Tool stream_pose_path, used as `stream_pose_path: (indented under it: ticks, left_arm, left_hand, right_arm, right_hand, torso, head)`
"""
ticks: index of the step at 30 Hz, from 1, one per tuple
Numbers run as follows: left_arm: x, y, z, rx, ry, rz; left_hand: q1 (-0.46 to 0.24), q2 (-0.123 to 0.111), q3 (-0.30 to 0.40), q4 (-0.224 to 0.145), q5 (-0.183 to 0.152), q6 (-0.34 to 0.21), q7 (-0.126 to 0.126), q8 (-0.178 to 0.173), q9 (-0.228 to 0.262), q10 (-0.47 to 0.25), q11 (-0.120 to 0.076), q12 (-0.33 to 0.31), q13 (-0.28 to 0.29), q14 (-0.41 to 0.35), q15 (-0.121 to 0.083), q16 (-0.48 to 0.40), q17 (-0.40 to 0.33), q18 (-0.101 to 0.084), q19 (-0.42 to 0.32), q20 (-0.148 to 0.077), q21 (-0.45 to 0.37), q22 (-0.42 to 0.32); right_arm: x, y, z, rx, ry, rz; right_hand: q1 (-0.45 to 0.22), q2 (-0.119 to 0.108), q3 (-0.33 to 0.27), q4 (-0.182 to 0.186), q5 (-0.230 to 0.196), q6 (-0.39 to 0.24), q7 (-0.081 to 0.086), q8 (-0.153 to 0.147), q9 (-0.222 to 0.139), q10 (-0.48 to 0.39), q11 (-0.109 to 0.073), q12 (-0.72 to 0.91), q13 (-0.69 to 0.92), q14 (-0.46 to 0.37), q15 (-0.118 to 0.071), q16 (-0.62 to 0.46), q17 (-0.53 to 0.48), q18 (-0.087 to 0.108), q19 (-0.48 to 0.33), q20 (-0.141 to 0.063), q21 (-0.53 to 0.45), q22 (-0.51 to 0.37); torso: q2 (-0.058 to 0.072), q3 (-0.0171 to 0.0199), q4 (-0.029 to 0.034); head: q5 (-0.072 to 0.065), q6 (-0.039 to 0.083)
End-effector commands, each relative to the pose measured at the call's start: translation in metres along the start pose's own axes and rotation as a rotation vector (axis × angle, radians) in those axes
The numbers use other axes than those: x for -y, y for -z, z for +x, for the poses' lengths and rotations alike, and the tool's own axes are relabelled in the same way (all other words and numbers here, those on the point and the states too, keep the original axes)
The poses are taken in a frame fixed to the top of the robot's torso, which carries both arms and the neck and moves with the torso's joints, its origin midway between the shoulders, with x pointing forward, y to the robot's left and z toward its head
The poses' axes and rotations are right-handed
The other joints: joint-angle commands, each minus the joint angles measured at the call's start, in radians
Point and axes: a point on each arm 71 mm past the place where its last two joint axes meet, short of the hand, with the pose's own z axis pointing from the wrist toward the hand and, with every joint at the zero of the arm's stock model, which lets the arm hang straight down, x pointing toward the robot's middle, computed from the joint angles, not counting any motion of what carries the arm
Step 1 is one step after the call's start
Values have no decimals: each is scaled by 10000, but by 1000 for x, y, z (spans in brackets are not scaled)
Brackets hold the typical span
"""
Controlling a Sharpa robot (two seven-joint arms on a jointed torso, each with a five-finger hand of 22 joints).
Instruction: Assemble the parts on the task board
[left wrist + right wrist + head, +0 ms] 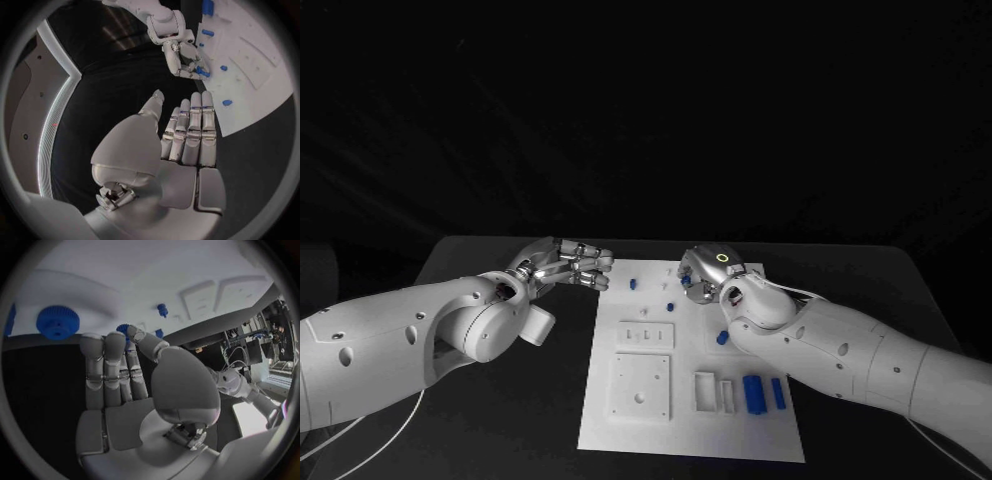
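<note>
The white task board (639, 420) lies in the middle of the black table. My right hand (714, 272) hovers over its far end and pinches a small blue gear (124, 329) between thumb and fingertips; that same piece (201, 72) shows in the left wrist view. A larger blue gear (57, 322) and a blue peg (162, 309) stand on the board nearer to me. My left hand (567, 265) hangs over the table beside the board's far left corner, fingers (190, 132) straight and holding nothing. More blue parts (754, 392) lie at the board's near right.
Pale raised blocks (643, 386) sit on the board's near half, with small white pieces (705, 388) next to them. Single blue parts (635, 284) dot the far half. Black table (488, 420) surrounds the board on both sides.
</note>
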Motion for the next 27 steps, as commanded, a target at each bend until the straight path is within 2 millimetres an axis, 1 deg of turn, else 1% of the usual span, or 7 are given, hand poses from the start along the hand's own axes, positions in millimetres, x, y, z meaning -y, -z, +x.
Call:
stream_pose_path:
  ticks: [1,4,12,15,20,22,27]
  left_arm:
    - [2,-1,3,-206,20,70]
    - [2,-2,3,-217,21,70]
    - [2,-4,6,-308,33,84]
    - [3,-4,7,-321,36,85]
    - [3,-5,7,-320,31,86]
    - [3,-5,7,-321,29,90]
    - [4,-6,8,-352,25,104]
  left_hand:
    - [-20,71,-55,-3,-66,-67,-1,29,1,-47,-5,64,15,36,16,15,11,-71,-78,7,54,-29]
    - [-20,71,-55,-3,-66,-67,-1,29,1,-47,-5,64,15,36,16,15,11,-71,-78,7,54,-29]
    - [-20,71,-55,-3,-66,-67,-1,29,1,-47,-5,64,15,36,16,15,11,-71,-78,7,54,-29]
    - [-25,91,-64,-5,-69,-90,1,30,1,-59,-1,65,15,34,18,16,11,-71,-86,9,68,-47]
    - [-25,91,-64,-5,-69,-90,1,30,1,-59,-1,65,15,34,18,16,11,-71,-86,9,68,-47]
    - [-25,91,-64,-5,-69,-90,1,30,1,-59,-1,65,15,34,18,16,11,-71,-86,9,68,-47]
    - [-12,93,-66,-16,-67,-96,1,29,1,-56,-2,65,15,30,17,15,11,-70,-89,10,77,-58]
  right_arm:
    - [-5,-4,-4,386,33,56]
    - [-10,-8,-5,556,-49,39]
    - [-20,-18,-4,668,-103,34]
    - [-20,-20,-4,708,-99,79]
    - [-20,-23,-4,807,-89,212]
    - [-21,-24,-5,846,-76,242]
    - [-22,-27,-5,921,-42,315]
  right_hand:
    - [-15,55,-43,2,-52,49,-1,-20,-13,591,-484,23,89,15,-73,-84,8,149,90,-35,-179,168]
    - [-12,50,-25,-4,-30,36,0,-19,-16,582,-481,23,88,18,-72,-84,11,151,113,-32,-239,233]
    - [-11,19,-28,-14,0,-10,15,-21,-29,534,-460,22,80,17,-55,-86,16,153,186,-17,-496,517]
    - [-18,15,-11,-1,16,-31,20,-17,-33,509,-452,21,77,6,-50,-95,12,154,214,-8,-612,660]
    - [-25,-46,0,-5,66,-69,32,-23,-39,467,-436,20,69,11,-29,-126,-9,150,217,9,-742,810]
    - [-25,-46,0,-5,66,-69,32,-23,-39,467,-436,20,69,11,-29,-126,-9,150,217,9,-742,810]
    - [0,-78,47,-7,79,-85,39,-22,-39,459,-428,20,69,20,-21,-136,-13,151,308,14,-1006,1115]
  torso:
    - [21,-5,14]
    - [22,2,4]
    - [51,-6,19]
    - [66,7,15]
    - [86,-7,36]
    - [94,-9,28]
    - [133,-5,40]
  head:
    - [-3,22]
    - [9,21]
    - [-1,56]
    - [11,68]
    - [-5,158]
    - [4,179]
    - [1,192]
